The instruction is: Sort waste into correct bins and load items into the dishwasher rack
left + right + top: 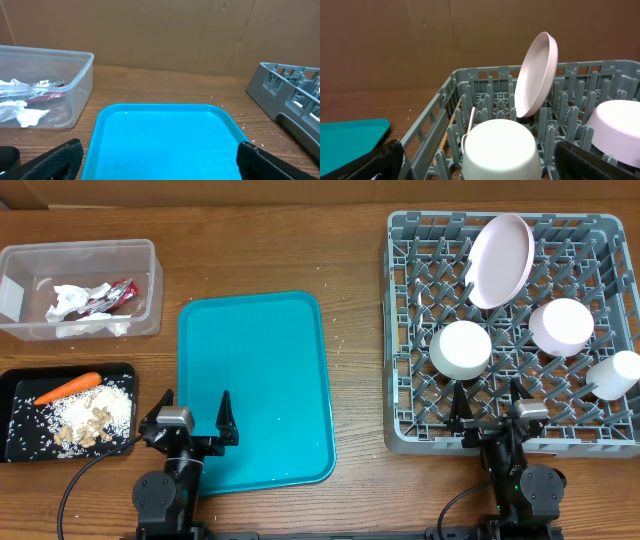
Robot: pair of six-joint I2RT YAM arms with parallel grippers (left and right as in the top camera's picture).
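Far left, ahead and left of the left pincer [197, 417]: the clear tub [150, 275] held crumpled napkins [72, 302] and the red wrapper [118, 294], dry rubbish kept together. Directly left of that pincer, close by: the black tray [20, 375] carried the carrot piece [68, 387] and grainy food scraps [92, 420], food waste kept apart from paper. Sorting judged done.

Left pincer: fingers spread wide, nothing between them. It was raised above the near edge of the teal tray [255, 370], which stretched ahead of it with nothing to pick up. Likely parked.

The dishwasher rack [405, 240] lay straight ahead of the right pincer [488, 402]. The pink plate [500, 260] was farthest from it, stood on edge and leaning between pegs, presumably to drain. The near white bowl [460, 348] was just ahead of the fingers, mouth down. The pinkish bowl [561, 326] was ahead and right, also inverted. The cup [614, 374] was off to the right, apparently tilted. The wrist view showed the wooden stick [450, 125] and what seemed to be the fork [471, 120] propped in the lattice ahead-left, beside the near bowl.

Right pincer: jaws apart, empty, at the rack's near wall. Load looked complete.
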